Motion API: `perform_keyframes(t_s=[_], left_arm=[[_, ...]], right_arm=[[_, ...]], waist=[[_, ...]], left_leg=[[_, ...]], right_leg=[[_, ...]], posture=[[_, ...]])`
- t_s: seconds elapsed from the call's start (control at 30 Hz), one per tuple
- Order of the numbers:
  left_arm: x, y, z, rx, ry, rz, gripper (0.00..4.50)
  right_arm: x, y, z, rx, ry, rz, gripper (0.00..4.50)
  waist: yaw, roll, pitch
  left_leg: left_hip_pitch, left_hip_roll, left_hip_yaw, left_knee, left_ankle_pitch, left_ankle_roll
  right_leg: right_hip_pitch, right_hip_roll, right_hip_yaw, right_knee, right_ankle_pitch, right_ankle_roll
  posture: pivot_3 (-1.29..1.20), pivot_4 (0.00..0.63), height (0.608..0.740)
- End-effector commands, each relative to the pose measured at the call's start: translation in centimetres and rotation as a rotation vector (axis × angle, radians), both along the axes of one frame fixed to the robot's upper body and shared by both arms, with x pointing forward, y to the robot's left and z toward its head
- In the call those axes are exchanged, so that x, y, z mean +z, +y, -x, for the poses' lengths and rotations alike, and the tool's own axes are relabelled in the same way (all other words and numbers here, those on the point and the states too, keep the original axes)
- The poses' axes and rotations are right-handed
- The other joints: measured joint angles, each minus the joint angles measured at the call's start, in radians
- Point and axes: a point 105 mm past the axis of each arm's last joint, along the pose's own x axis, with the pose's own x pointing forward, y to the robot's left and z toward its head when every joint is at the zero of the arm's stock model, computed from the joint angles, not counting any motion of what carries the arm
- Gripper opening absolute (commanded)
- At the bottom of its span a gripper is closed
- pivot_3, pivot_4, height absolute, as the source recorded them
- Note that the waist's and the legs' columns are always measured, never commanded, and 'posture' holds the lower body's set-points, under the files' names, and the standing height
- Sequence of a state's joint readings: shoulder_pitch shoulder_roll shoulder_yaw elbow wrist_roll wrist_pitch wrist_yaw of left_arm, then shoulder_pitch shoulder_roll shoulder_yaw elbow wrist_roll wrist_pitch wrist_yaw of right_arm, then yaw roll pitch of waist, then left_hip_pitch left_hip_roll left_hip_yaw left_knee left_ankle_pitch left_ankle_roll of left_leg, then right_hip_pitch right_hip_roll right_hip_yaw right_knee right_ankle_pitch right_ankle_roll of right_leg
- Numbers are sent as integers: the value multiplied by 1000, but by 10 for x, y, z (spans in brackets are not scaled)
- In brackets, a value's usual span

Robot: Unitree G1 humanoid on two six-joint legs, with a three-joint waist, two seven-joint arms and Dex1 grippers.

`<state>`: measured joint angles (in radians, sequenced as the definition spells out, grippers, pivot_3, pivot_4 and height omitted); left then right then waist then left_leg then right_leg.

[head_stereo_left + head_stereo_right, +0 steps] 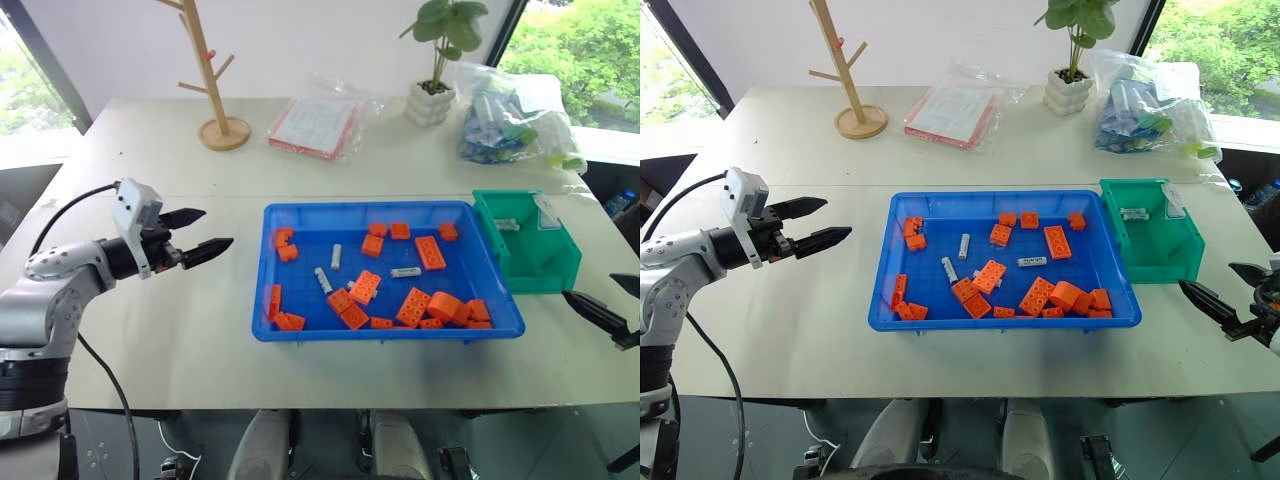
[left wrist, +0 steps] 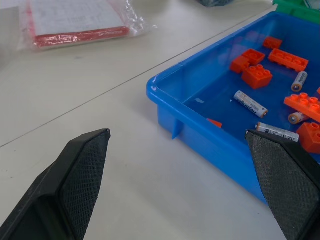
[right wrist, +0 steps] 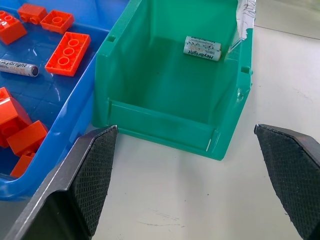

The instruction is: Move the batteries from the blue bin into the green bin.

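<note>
The blue bin [image 1: 390, 331] lies in the middle of the table and holds orange bricks [image 1: 413, 306] and four loose batteries [image 1: 336, 256] [image 1: 323, 279] [image 1: 405, 272]. Touching its right end is the green bin [image 1: 545, 275], with batteries [image 3: 202, 48] lying at its back wall. My left gripper [image 1: 212, 230] hovers over the table left of the blue bin, open and empty, pointing at the bin's left corner [image 2: 156, 91]. Just in front of the green bin, at the table's right edge, my right gripper [image 1: 1208, 276] is open wide and empty.
Along the far side of the table stand a wooden branch rack [image 1: 210, 70], a plastic-wrapped red-edged booklet [image 1: 315, 125], a potted plant [image 1: 437, 60] and a clear bag of blue items [image 1: 510, 120]. Bare table surrounds both grippers.
</note>
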<state>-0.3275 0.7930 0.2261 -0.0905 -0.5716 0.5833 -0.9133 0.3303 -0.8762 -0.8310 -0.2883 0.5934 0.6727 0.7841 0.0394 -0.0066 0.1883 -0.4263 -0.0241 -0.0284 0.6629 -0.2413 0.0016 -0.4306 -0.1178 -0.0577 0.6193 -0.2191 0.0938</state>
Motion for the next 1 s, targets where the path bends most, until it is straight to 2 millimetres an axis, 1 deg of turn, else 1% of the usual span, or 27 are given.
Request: perform_keyframes(t_s=[0.03, 0.3, 0.47, 0.57, 0.67, 0.77, 0.83, 0.97, 1.0], left_arm=[[14, 2, 2, -2, -68, -27, 4500], [11, 0, -1, -1, -72, -46, 4500], [13, -1, -3, -4, -83, -43, 4500], [15, -6, -3, -15, -97, -31, 4500], [19, -11, 2, -32, -108, -14, 4500], [20, -14, 8, -46, -103, 5, 4500], [20, -16, 13, -71, -93, 5, 4500], [22, -24, 25, -155, -61, -8, 4500], [23, -27, 28, -181, -55, -14, 4500]], right_arm=[[10, 4, -1, 19, -29, 23, 4497], [11, 2, -2, 15, -32, 34, 4497], [13, 0, -5, 16, -37, 44, 4497], [15, -1, -8, 25, -36, 54, 4497], [23, 3, -14, 49, -50, 63, 4497], [32, 14, -18, 91, -57, 75, 4497], [36, 29, -22, 149, -50, 92, 4497], [44, 72, -36, 272, -20, 108, 4497], [45, 88, -43, 311, -18, 99, 4497]], waist=[[0, 0, 0], [0, 0, 0], [0, 0, 0], [0, 0, 0], [-2, 0, 0], [-2, 0, 0], [-2, 0, 0], [-6, 0, 0], [-7, -1, 1]], left_leg=[[0, 0, 0, 0, 0, 0], [0, 0, 0, 0, 0, 0], [0, 0, 0, 0, 0, 0], [0, 0, 0, 0, 0, 0], [1, 0, 0, 1, 0, 0], [1, 0, 0, 1, 0, 0], [1, 0, 0, 1, 0, 0], [2, 0, 0, 1, 0, 0], [1, 0, 0, 1, 0, 0]], right_leg=[[0, 0, 0, 0, 0, 0], [0, 0, 0, 0, 0, 0], [0, 0, 0, 0, 0, 0], [0, 0, 0, 1, 0, 0], [0, 0, 0, 1, 0, 0], [0, 0, 0, 2, 0, 0], [0, 0, 0, 2, 0, 0], [0, 0, 0, 3, 0, 0], [0, 0, 0, 3, 0, 0]], posture=[[0, 150, 692], [0, 150, 692], [0, 150, 692], [0, 150, 692], [0, 150, 692], [0, 150, 692], [0, 150, 692], [0, 150, 692], [0, 150, 692]])
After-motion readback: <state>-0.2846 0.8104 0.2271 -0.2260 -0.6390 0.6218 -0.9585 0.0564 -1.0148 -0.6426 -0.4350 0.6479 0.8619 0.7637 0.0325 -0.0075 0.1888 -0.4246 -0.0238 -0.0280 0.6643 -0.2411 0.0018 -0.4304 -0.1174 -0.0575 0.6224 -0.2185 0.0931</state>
